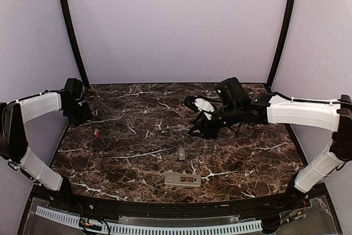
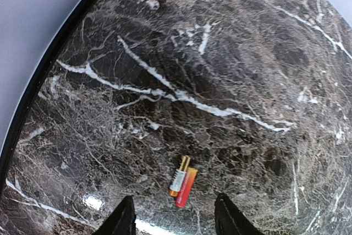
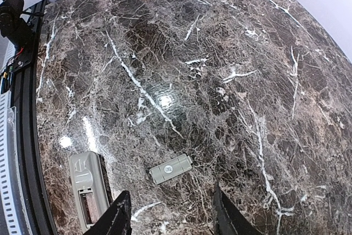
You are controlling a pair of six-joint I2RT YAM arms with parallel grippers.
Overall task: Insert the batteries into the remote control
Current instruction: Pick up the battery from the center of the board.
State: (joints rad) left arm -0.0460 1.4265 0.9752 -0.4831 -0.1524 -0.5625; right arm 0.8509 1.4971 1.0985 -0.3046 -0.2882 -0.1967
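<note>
The batteries (image 2: 183, 180) lie side by side near the marble table's (image 1: 137, 114) left edge. My left gripper (image 2: 174, 216) is just short of them, fingers apart and empty, lined up to straddle the pair. The remote control (image 3: 88, 188) lies at the near edge, back open, its cover (image 3: 171, 169) just beside it. My right gripper (image 3: 170, 213) hangs above, fingers apart and empty. Bare marble lies between batteries and remote, so I judge there is room to carry.
</note>
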